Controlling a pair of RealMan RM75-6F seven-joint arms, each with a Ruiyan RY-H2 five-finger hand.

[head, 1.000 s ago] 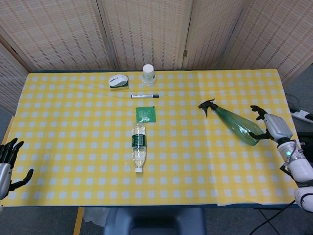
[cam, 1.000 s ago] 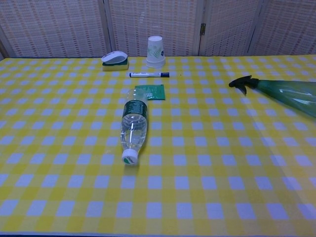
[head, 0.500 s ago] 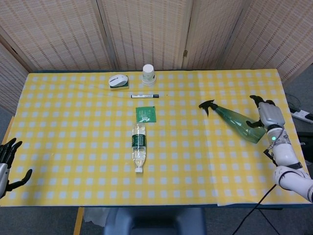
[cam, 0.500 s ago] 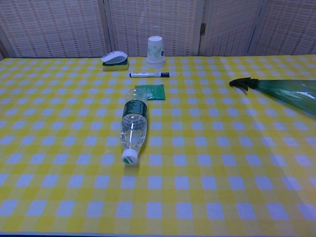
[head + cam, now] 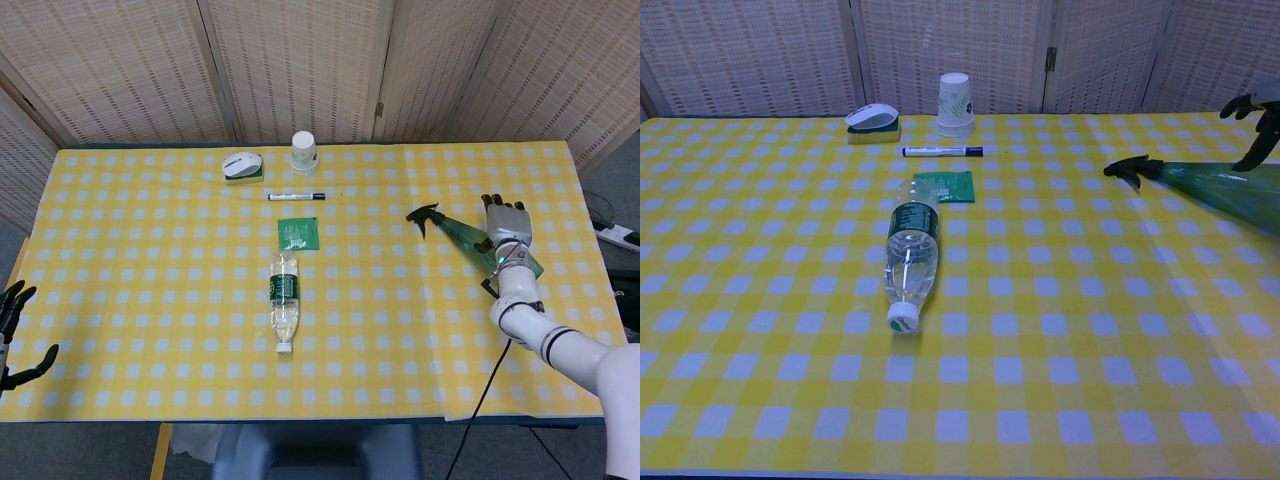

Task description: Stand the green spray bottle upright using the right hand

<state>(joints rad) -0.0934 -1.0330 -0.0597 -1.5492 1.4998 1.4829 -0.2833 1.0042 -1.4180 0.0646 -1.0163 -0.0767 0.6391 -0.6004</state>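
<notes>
One quick slide toward nine o'clock up the lying translucent green spray bottle (image 5: 470, 242), right hand (image 5: 505, 228) now draped over its body, fingers apart, unclamped — lift pending.

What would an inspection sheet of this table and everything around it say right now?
Surface: table under a yellow checked cloth.
Job's things: green spray bottle lying on its side, nozzle toward the centre.
Clutter: water bottle lying down; green packet; marker pen; paper cup upside down; white mouse-shaped object.
Hands: right hand over the spray bottle, grip unclear; left hand open at the table's edge.
Cables: black cable below the right arm.
Surroundings: woven screens behind.
</notes>
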